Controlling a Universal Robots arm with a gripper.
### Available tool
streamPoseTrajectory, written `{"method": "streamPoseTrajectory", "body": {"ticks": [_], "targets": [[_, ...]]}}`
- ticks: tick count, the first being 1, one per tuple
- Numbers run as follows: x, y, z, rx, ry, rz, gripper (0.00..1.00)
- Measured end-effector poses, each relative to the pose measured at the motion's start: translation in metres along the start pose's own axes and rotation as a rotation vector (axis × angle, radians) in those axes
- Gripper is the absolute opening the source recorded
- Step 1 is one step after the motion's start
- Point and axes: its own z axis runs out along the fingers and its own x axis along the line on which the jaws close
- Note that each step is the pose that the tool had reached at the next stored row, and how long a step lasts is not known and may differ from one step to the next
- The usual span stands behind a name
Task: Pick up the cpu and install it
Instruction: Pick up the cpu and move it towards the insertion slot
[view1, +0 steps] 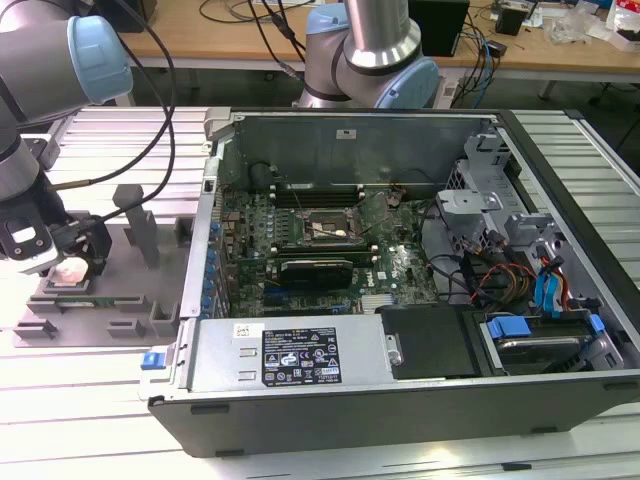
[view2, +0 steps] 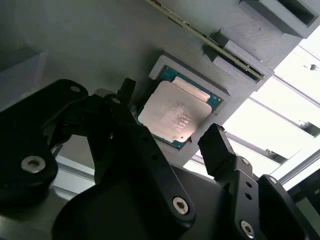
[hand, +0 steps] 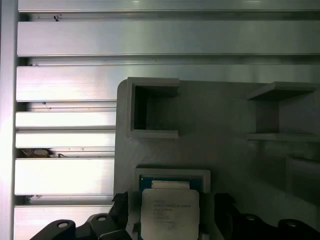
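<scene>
gripper (view2: 172, 111) stood released, fingers spread on either side of the cpu (hand: 170, 212) | cpu lay flat in a framed pocket near the grey tray (view1: 100, 300) edge at the exterior view's left

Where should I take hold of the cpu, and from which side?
Probably by two opposite side edges, from straight above: the cpu lies flat, top plate up, in a shallow pocket of the grey tray. The open gripper straddles it.

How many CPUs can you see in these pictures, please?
1: the cpu lies in its recess on the grey tray, straddled by the open tool. The motherboard socket is too unclear to rule out another.
</scene>
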Motion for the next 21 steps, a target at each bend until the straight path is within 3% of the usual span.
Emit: {"method": "streamPoseTrajectory", "body": {"ticks": [2, 3, 11, 13, 21], "targets": [[0.0000, 0.0000, 0.0000, 0.0000, 0.0000, 0.000, 0.76], [0.0000, 0.0001, 0.0000, 0.0000, 0.0000, 0.000, 0.69], [0.0018, 0.0001, -0.0016, 0.0006, -0.0009, 0.000, 0.69], [0.0019, 0.0001, -0.0016, 0.0006, -0.0010, 0.000, 0.60], [0.0019, 0.0003, -0.0045, 0.0005, -0.0010, 0.000, 0.60]]}}
